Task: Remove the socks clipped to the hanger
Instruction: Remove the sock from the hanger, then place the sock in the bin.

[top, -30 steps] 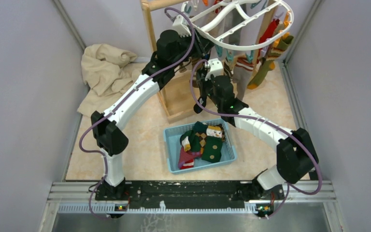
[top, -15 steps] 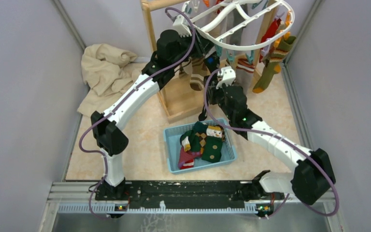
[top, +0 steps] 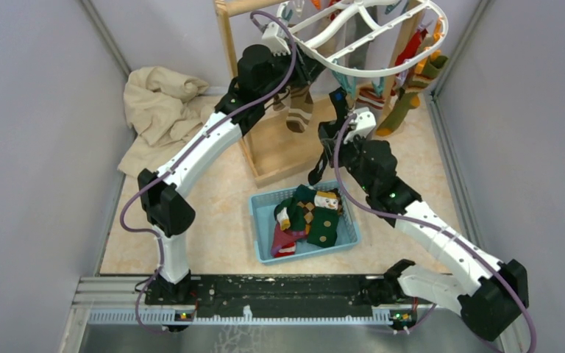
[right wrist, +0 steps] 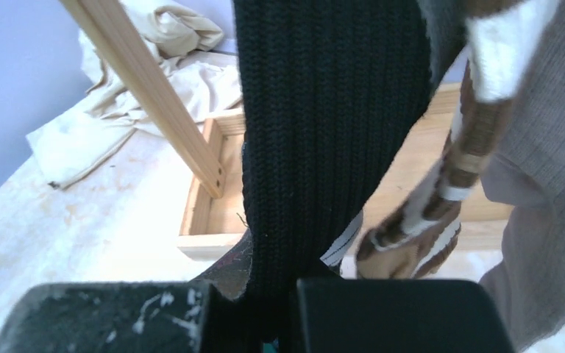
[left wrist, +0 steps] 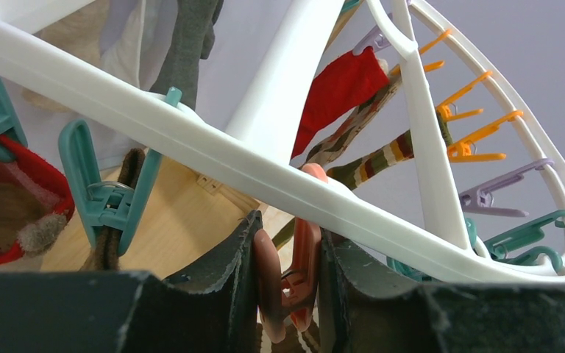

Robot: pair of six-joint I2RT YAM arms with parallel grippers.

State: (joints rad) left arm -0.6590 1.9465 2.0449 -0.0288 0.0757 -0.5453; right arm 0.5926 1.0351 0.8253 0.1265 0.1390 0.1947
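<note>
left gripper (left wrist: 285,250) squeezes a pink clip (left wrist: 294,287) on the hanger (left wrist: 191,136) at 12 o'clock, probably to spring it open. right gripper (right wrist: 279,294) is clamped on a black sock (right wrist: 324,110), already pulled free. basket (top: 261,220) at 6 o'clock holds freed socks (top: 313,220); more hang at 1 o'clock.
</note>
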